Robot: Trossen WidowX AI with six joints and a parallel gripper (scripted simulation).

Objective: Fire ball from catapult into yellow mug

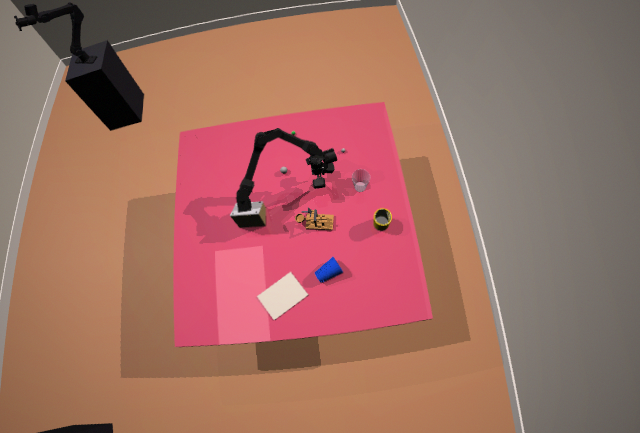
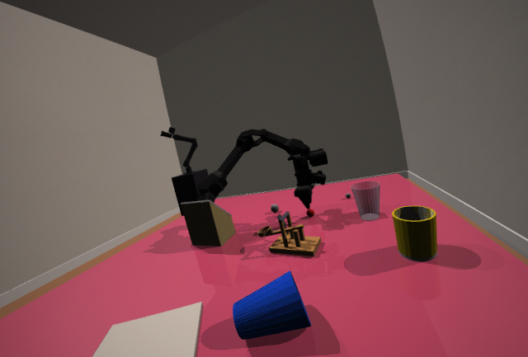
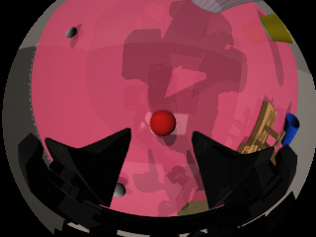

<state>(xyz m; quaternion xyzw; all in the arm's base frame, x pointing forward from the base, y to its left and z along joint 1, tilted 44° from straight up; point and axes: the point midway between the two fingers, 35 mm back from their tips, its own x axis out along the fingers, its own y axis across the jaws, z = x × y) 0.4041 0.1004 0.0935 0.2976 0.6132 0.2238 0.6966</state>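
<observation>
Here's the red ball [image 2: 310, 213] [image 3: 163, 122], resting on the pink tabletop [image 1: 206, 170] [image 2: 341, 268] [image 3: 104, 99], and the tool [image 2: 308, 207] [image 3: 162, 133] hangs over it, released, fingers parted! The top view hides that ball beneath the arm, yet shows a green ball [image 1: 293, 132]. Nearby, the catapult [image 1: 320, 221] [image 2: 294, 244] [image 3: 262, 129] sits with its cup unloaded; beyond it, the yellow mug [image 1: 382, 228] [image 2: 416, 236] [image 3: 277, 30] stands upright, the blue cup [image 1: 328, 269] [image 2: 271, 308] [image 3: 291, 129] on its side.
</observation>
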